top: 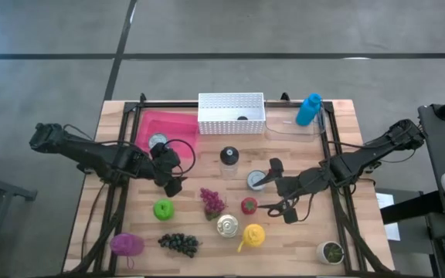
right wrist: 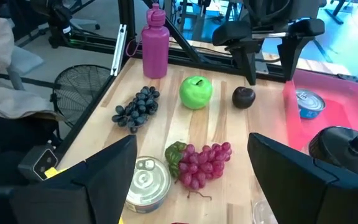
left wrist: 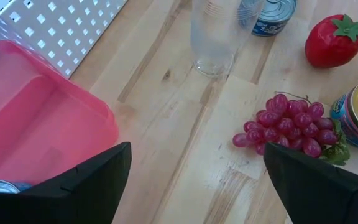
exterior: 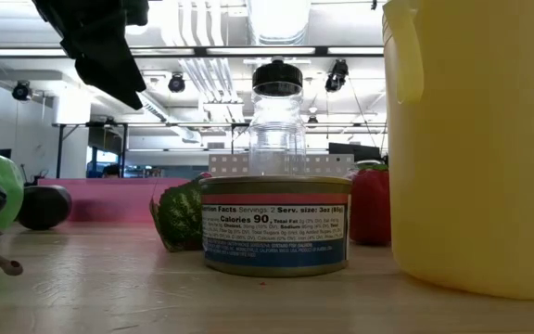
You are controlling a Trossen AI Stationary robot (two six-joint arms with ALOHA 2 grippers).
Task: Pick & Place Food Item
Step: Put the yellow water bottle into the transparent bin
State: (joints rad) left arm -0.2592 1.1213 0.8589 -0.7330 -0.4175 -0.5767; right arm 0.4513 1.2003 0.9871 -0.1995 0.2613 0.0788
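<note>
Holding one can (top: pixel 158 141), the pink tray (top: pixel 178 123) lies beside the left gripper (top: pixel 173 184), jaws wide; right gripper (top: pixel 287 210) wide, empty; both wrist views show grapes (right wrist: pixel 201 163) ahead.

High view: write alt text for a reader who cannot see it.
Two dark robot arms reach over a wooden table; the open left gripper hovers beside a pink bin, the open right gripper near a toy strawberry and red grapes.
</note>
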